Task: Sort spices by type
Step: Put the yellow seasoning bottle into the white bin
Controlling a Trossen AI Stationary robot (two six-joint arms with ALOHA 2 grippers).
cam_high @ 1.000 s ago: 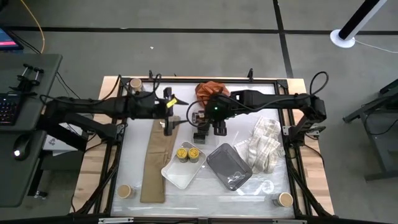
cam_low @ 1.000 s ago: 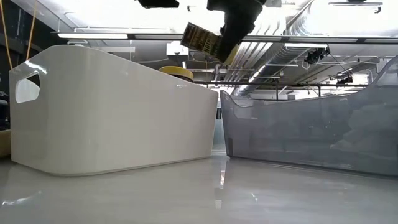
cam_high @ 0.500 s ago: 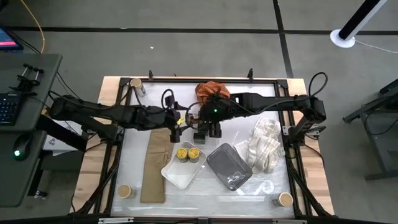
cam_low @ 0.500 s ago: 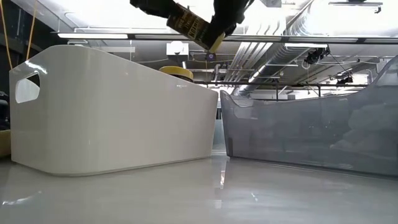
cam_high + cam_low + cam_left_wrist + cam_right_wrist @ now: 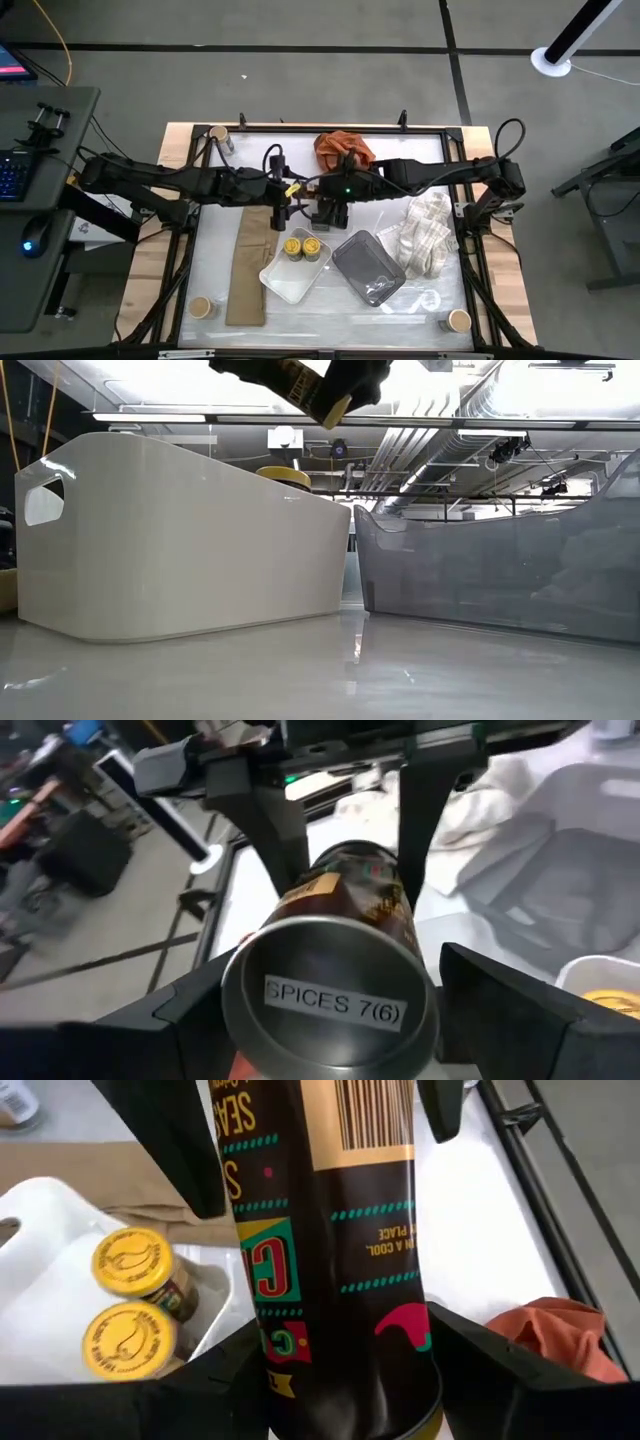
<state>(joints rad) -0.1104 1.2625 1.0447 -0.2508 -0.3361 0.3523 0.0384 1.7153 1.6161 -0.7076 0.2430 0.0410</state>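
1. Three tan-lidded jars are counted on the tabletop (image 5: pixel 210 255), well apart: the far-left jar (image 5: pixel 218 133), the near-left jar (image 5: pixel 201 306) and the near-right jar (image 5: pixel 459 320); two yellow-lidded jars (image 5: pixel 303 247) are seen upright, side by side, in the far corner of the one white tray (image 5: pixel 285 283); one grey tray (image 5: pixel 368 268) lies just right of it; only one black spice box (image 5: pixel 345 920) can be counted.
2. The left arm is stretched from the left edge to the middle; the left gripper (image 5: pixel 290 197) is held with its fingers wide apart, one on either side of the black spice box; whether they touch it cannot be told.
3. The black spice box is held in the air, just beyond the white tray; its long axis is tilted, and its labelled end is turned toward the left wrist.
4. The right arm is reached in from the right edge; the right gripper (image 5: pixel 325 208) is clamped on the black spice box, near its other end.
5. One orange cloth (image 5: pixel 342 148) is seen just behind the grippers.
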